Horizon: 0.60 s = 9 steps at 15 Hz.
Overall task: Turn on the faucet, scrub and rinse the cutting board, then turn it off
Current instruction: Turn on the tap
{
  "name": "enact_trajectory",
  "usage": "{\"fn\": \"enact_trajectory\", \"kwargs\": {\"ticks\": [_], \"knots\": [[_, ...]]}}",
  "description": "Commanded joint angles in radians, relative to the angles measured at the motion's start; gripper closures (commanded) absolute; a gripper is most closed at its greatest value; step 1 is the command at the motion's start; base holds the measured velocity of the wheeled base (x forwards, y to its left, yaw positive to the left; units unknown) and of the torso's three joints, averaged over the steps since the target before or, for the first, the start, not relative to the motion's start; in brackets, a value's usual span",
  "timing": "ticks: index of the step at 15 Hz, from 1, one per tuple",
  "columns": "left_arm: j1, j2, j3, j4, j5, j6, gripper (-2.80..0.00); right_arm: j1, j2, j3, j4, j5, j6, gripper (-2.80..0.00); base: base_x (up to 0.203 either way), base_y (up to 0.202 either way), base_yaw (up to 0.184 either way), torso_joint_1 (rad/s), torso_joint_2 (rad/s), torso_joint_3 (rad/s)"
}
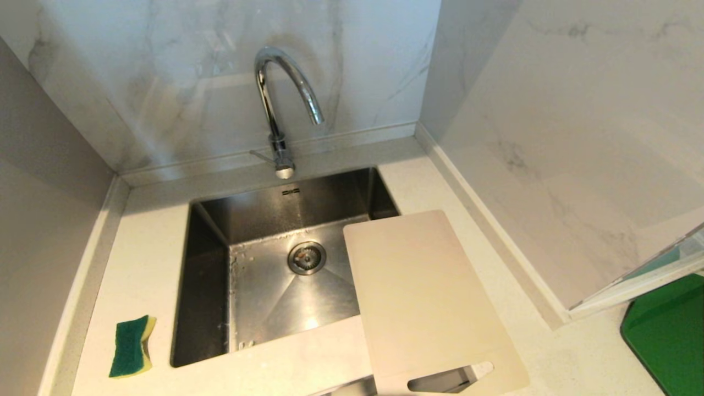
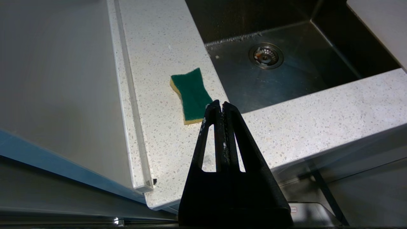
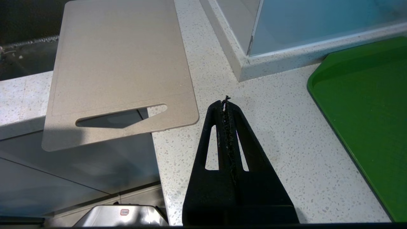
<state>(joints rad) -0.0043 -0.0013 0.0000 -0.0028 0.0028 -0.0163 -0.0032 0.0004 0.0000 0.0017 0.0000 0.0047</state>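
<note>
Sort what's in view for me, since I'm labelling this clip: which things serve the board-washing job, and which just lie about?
For the job:
faucet
cutting board
sink
sponge

Lying about:
green mat

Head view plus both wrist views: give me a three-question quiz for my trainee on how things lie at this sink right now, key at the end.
1. True or false: water is running from the tall chrome gooseneck faucet.
2. Where does the large off-white plastic cutting board lie? A) flat in the basin; B) on the counter right of the steel sink, overlapping its right corner and overhanging the counter's front edge; C) leaning against the wall.
3. Fill in: the green-and-yellow sponge lies on the speckled counter to the sink's ____.

Key: 1 false, no stream shows. 2 B. 3 left. Both the left gripper and right gripper are shut and hold nothing.
</note>
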Motion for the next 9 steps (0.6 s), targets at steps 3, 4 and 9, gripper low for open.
{"fn": "enact_trajectory", "kwargs": {"ticks": [3, 4, 9], "knots": [[0.000, 0.001, 0.001, 0.000, 0.000, -0.001, 0.00, 0.000, 0.000, 0.002, 0.000, 0.000, 0.000, 0.00, 0.000, 0.000, 0.000, 0.000, 0.00, 0.000], [0.000, 0.001, 0.002, -0.001, 0.000, 0.001, 0.00, 0.000, 0.000, 0.002, 0.000, 0.000, 0.000, 0.00, 0.000, 0.000, 0.000, 0.000, 0.00, 0.000], [0.000, 0.008, -0.010, 0.038, -0.003, 0.022, 0.00, 0.000, 0.000, 0.002, 0.000, 0.000, 0.000, 0.00, 0.000, 0.000, 0.000, 0.000, 0.00, 0.000]]}}
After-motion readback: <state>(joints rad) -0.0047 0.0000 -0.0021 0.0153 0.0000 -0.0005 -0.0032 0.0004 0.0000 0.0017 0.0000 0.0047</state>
